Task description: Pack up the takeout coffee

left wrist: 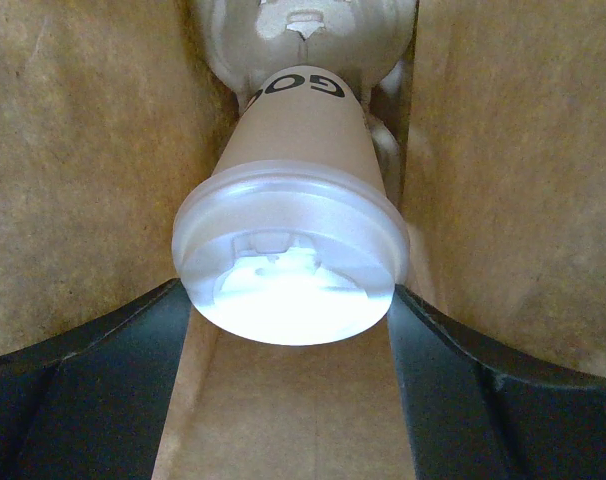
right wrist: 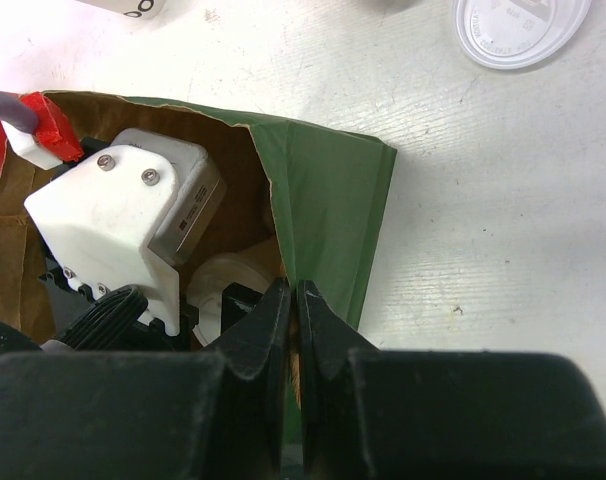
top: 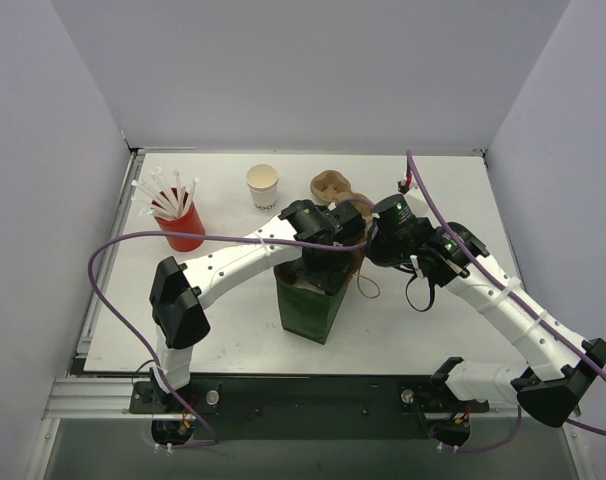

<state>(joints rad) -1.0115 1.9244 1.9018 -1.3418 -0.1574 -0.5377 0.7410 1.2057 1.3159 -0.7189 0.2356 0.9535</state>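
Two grippers work at the green bag (top: 308, 305). Left gripper (left wrist: 288, 295) is down inside it, fingers (left wrist: 93, 390) spread wide and touching either side of the lid of the takeout coffee (left wrist: 303, 130). The cup sits between them, base pointing away. Right gripper (right wrist: 295, 310), pressed together, pinches the bag's rim. Flat white lid (right wrist: 518, 30) lies on the table well ahead of its tips, off to the right.

right claw (right wrist: 295, 312): pinching green bag (right wrist: 333, 200) rim | flat lid (right wrist: 518, 30): on table (right wrist: 483, 220)
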